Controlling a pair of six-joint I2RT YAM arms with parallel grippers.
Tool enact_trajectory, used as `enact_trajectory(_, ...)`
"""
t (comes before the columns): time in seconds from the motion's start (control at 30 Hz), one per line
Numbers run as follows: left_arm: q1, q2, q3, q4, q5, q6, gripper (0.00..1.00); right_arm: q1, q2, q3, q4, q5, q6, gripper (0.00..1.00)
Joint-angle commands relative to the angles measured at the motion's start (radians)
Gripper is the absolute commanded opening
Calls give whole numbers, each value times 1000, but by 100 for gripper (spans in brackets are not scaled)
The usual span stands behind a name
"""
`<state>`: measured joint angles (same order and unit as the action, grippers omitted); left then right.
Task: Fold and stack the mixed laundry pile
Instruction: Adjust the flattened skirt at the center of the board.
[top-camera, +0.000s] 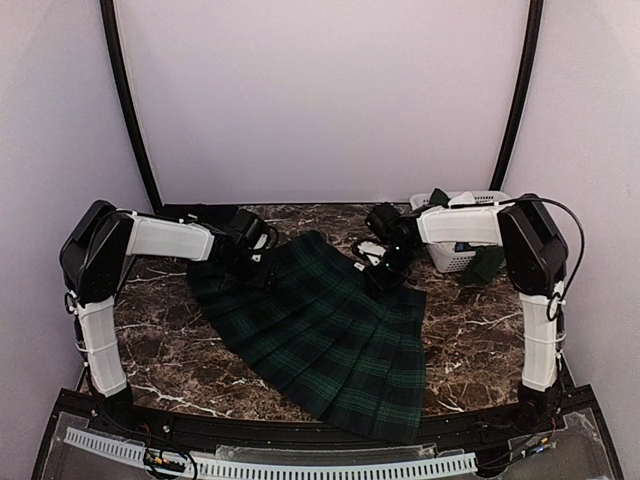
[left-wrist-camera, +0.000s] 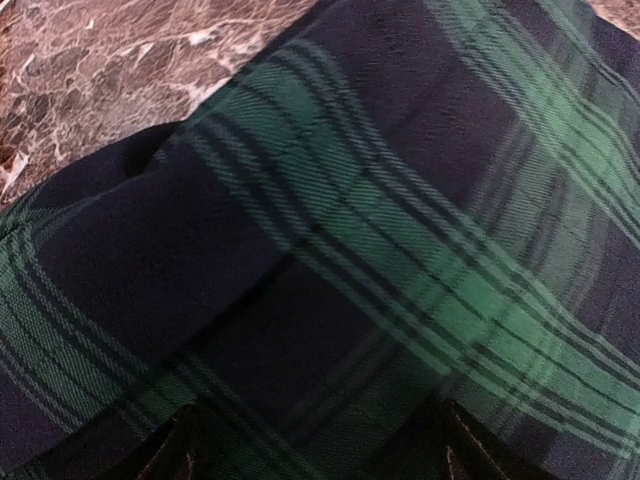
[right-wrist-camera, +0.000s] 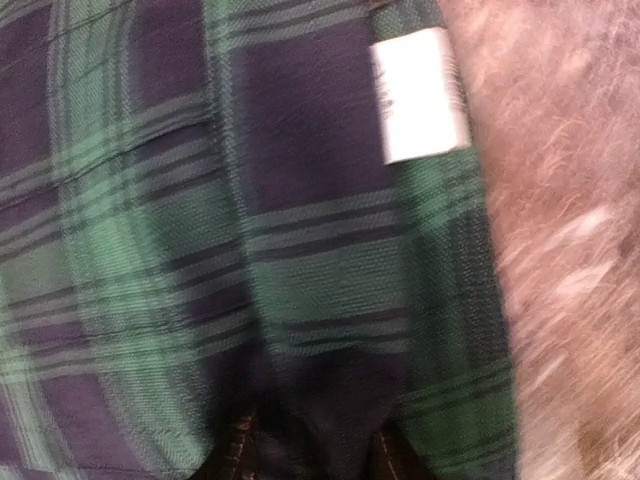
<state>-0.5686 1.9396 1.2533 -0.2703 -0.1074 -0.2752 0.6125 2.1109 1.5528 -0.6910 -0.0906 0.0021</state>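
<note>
Skirt (top-camera: 320, 330): spread flat, unfolded, just left of basket (top-camera: 450, 262).
Left gripper (top-camera: 252, 262): jaws apart, at the skirt corner far from basket.
Right gripper (top-camera: 380, 272): at the corner nearest basket; grip state cannot be determined.
Outstanding: all folding and stacking; other garments (top-camera: 488, 264) at basket.

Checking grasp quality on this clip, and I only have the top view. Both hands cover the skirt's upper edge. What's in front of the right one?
Observer: A white label on the skirt, close to its edge beside the bare table.
Operator: Is that hand gripping cloth?
Observer: A dark fold sits between the fingers of the right hand, but whether they grip it cannot be determined.
Operator: And the other side?
Observer: The left hand has its fingers wide apart, with a fold of skirt ahead of it.
</note>
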Motion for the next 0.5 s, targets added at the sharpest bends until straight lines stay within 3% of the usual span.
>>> enact_trajectory(0.0,47,32,45,-48,-24,-9,78,55,-124,-94,-28,-70,70,47)
enact_trajectory(0.07,74,52,67,-42,-11,3,78,49,-191,-101,-18,-54,79,63)
enact_trajectory(0.17,114,94,136,-50,13,35,77,10,-252,-55,-38,-40,74,72)
enact_trajectory(0.3,141,209,311,-87,48,87,76,-36,-277,-6,-75,-36,37,72)
enact_trajectory(0.47,142,305,514,-144,77,134,76,-42,-312,-78,-62,-118,4,59)
